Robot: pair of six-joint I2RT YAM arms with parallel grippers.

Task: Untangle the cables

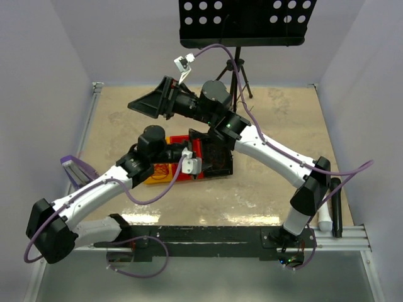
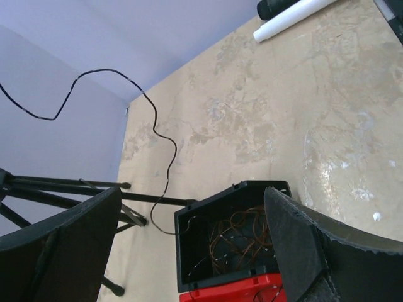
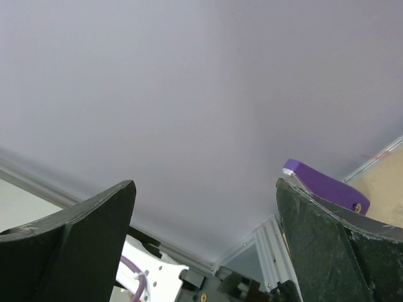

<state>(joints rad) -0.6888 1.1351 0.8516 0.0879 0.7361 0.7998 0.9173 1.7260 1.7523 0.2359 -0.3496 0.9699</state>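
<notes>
A tangle of thin brown and dark cables (image 2: pixel 242 236) lies inside the open black half of a box (image 2: pixel 189 251), whose red half (image 2: pixel 233 292) shows at the bottom edge. One thin black cable (image 2: pixel 157 126) runs out of the box and up through the air. In the top view the box (image 1: pixel 214 157) sits mid-table, with more cables in an orange-yellow bin (image 1: pixel 158 170) beside it. My left gripper (image 2: pixel 193 192) hovers over the box, open and empty. My right gripper (image 1: pixel 143 106) is raised at the back left, pointing at the wall, and is open and empty in its wrist view (image 3: pixel 206 182).
A black music stand (image 1: pixel 245 22) on a tripod (image 2: pixel 63 189) stands at the back. A white roll (image 1: pixel 325 217) lies by the right arm's base. A purple object (image 1: pixel 75 168) sits at the left edge. Lilac walls enclose the table.
</notes>
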